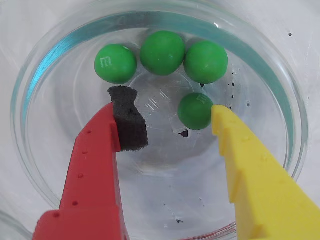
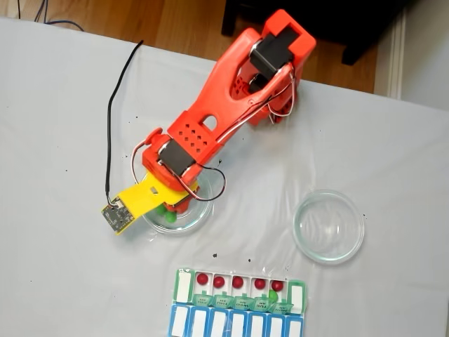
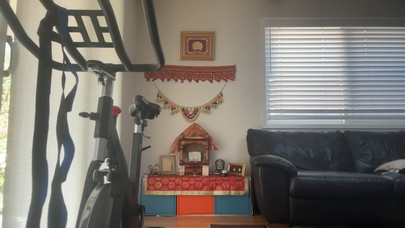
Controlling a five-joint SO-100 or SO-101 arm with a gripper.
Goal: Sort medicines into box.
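Note:
In the wrist view several green medicines lie in a clear round glass dish (image 1: 45, 65): three in a row at the far side (image 1: 162, 52) and one smaller-looking pill (image 1: 195, 111) just left of the yellow fingertip. My gripper (image 1: 167, 102) is open inside the dish, with the red finger (image 1: 95, 165) and its black foam pad on the left and the yellow finger (image 1: 255, 170) on the right. Nothing is held. In the fixed view the box (image 2: 238, 307) lies at the bottom edge, with several dark red pills (image 2: 238, 281) in its top row and one green pill (image 2: 273, 295).
In the fixed view the red arm (image 2: 231, 91) reaches from the table's far side down over the left dish (image 2: 200, 210). An empty glass dish (image 2: 328, 226) stands to the right. A black cable (image 2: 110, 133) runs along the left. The other view looks into a living room.

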